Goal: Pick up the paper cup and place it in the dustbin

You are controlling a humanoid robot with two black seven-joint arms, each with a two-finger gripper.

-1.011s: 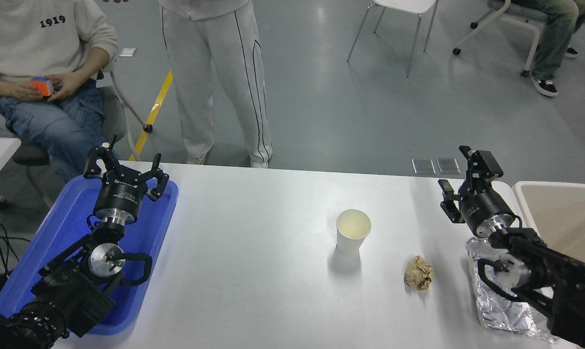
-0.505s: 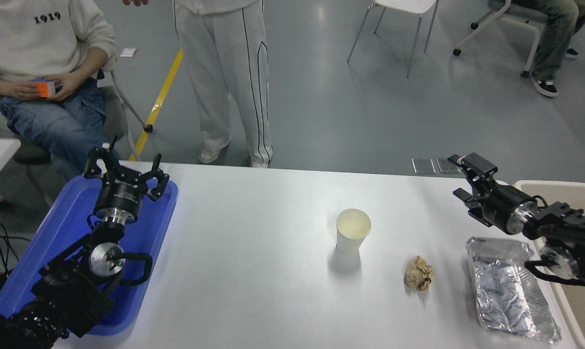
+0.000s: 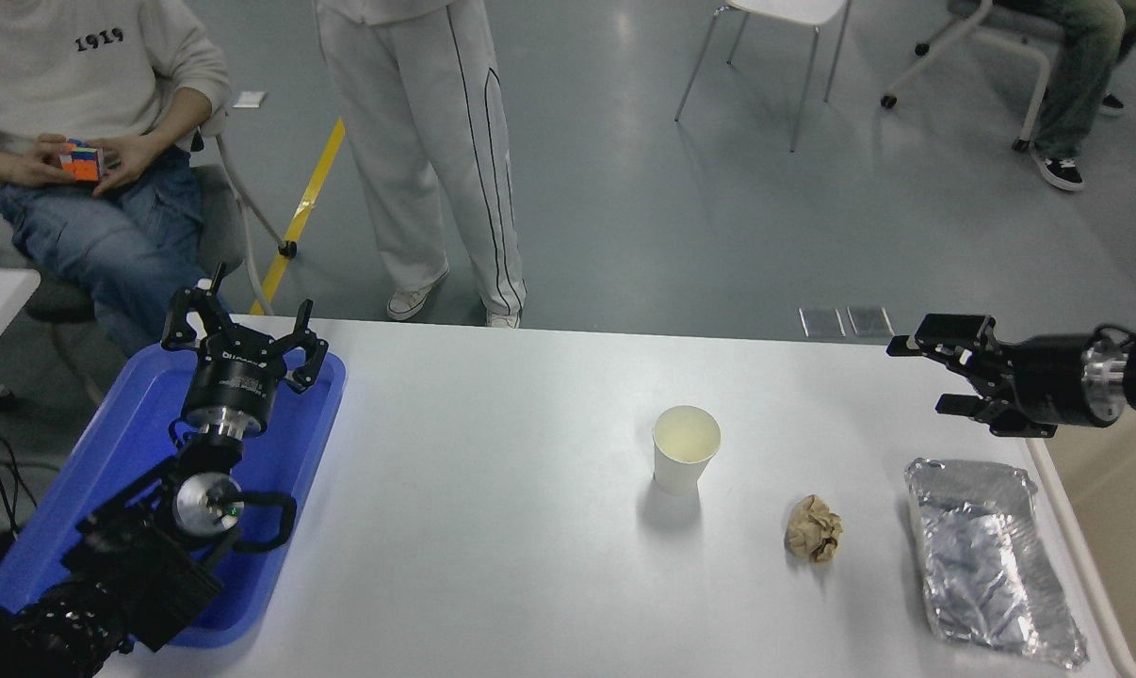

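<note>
At the left edge of the white table [image 3: 493, 565] a blue tray [image 3: 276, 452] lies lengthwise from the near-left corner toward the far-left corner. The left arm is parked over that tray, and the left gripper [image 3: 243, 330] sits above the tray's far end with its fingers spread and nothing between them. Beyond the far edge, a seated person [image 3: 88, 122] at the far-left holds a multicoloured cube [image 3: 81, 162] in both hands, and a second person [image 3: 417, 141] in light trousers stands just past the far edge, left of centre. The paper cup [image 3: 686, 448] stands upright and open-mouthed on the tabletop, somewhat right of centre, free of any contact and well apart from both grippers. A crumpled brown paper ball [image 3: 813, 528] lies to the right of the cup and nearer the front edge, not touching it. Farther right, a crinkled foil container [image 3: 987, 560] rests near the right edge toward the near-right corner. The right gripper [image 3: 935, 375] enters from the right edge, held above the table beyond the foil container and pointing left toward the cup; its jaws stand apart and hold nothing. The dustbin [image 3: 1067, 537] shows only partly, its pale rim running along the table's right edge.
</note>
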